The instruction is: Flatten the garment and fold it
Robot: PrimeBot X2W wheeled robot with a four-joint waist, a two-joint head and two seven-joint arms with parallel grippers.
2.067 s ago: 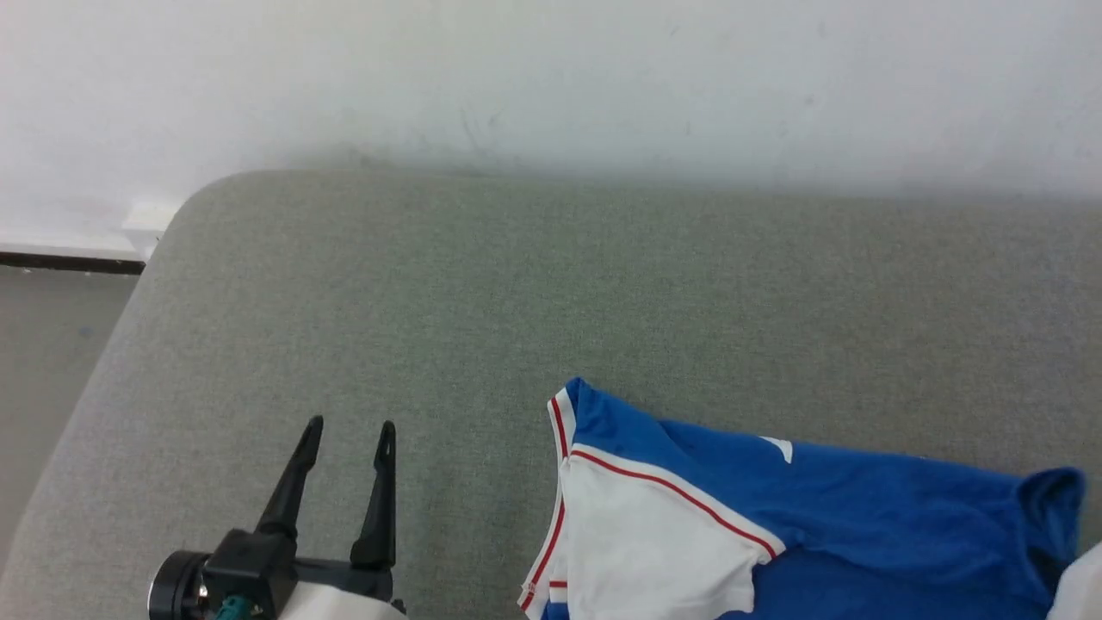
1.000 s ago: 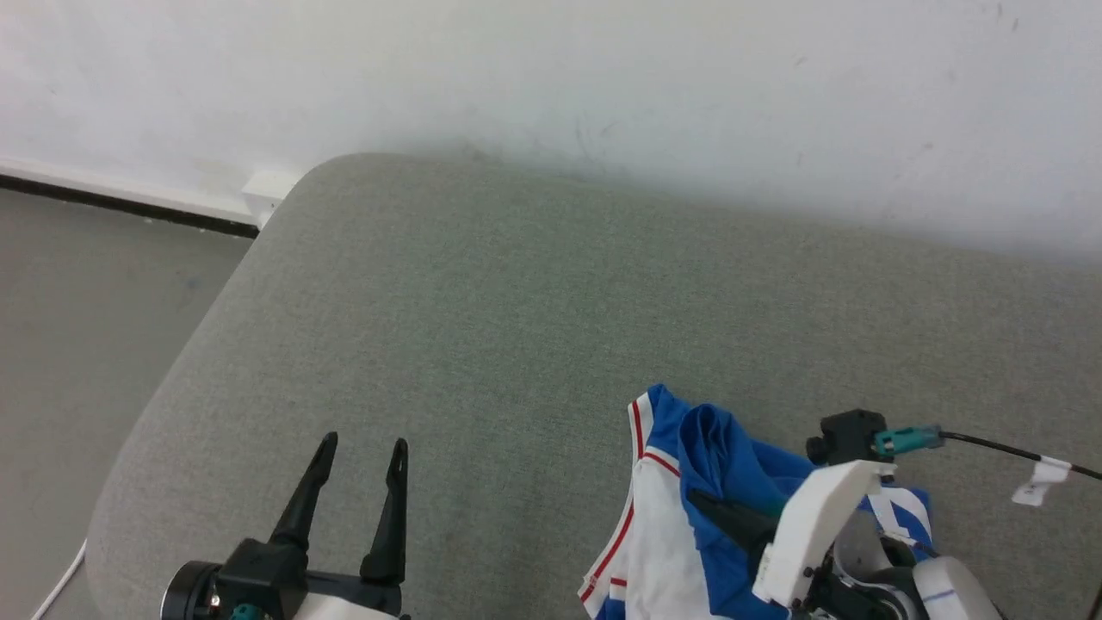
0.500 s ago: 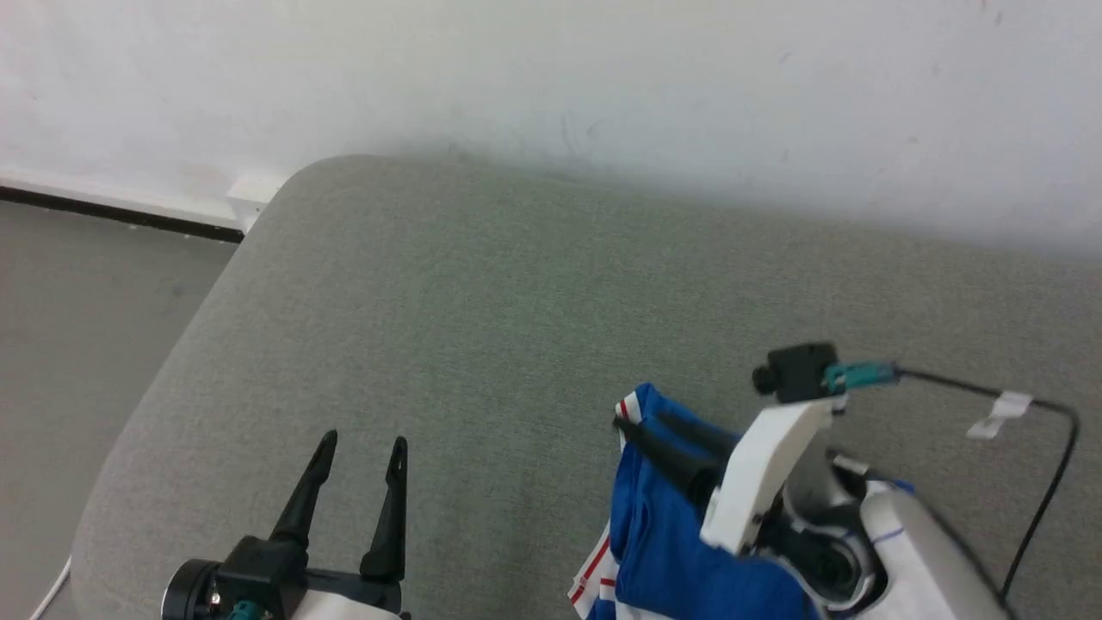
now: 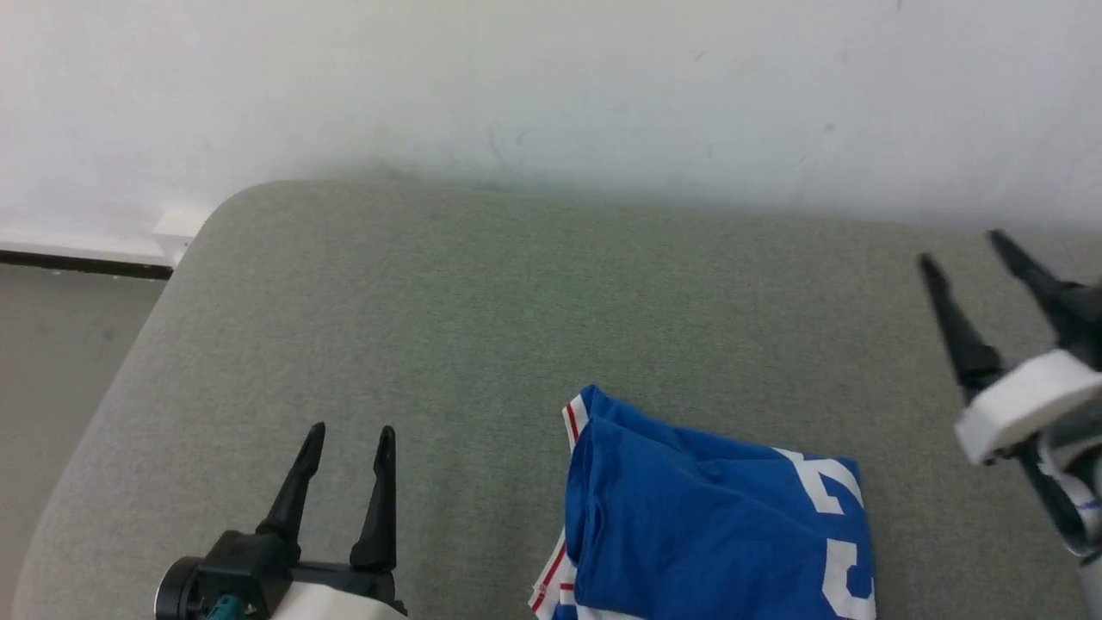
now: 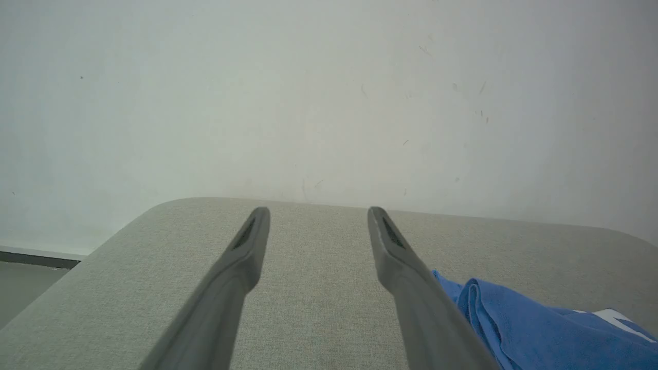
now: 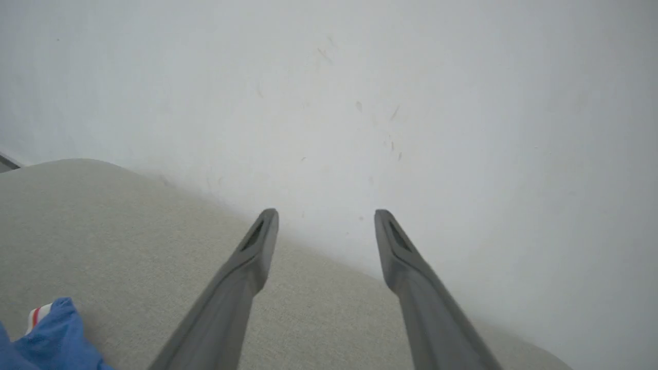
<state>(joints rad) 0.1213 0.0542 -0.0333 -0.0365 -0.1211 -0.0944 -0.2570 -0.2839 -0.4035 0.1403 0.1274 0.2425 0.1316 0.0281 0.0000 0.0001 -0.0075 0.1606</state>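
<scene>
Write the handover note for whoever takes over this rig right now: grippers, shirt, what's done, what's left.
Left gripper: open, empty, left of the shirt and apart from it.
Right gripper: open, empty, up at the right, clear of the shirt.
Shirt: on the grey cushion, doubled over, blue side with white number up, striped trim poking out at its left edge.
Done: at least one fold.
Left: the top layer is wrinkled; smooth it, then probably fold again. Its near end is out of frame.
</scene>
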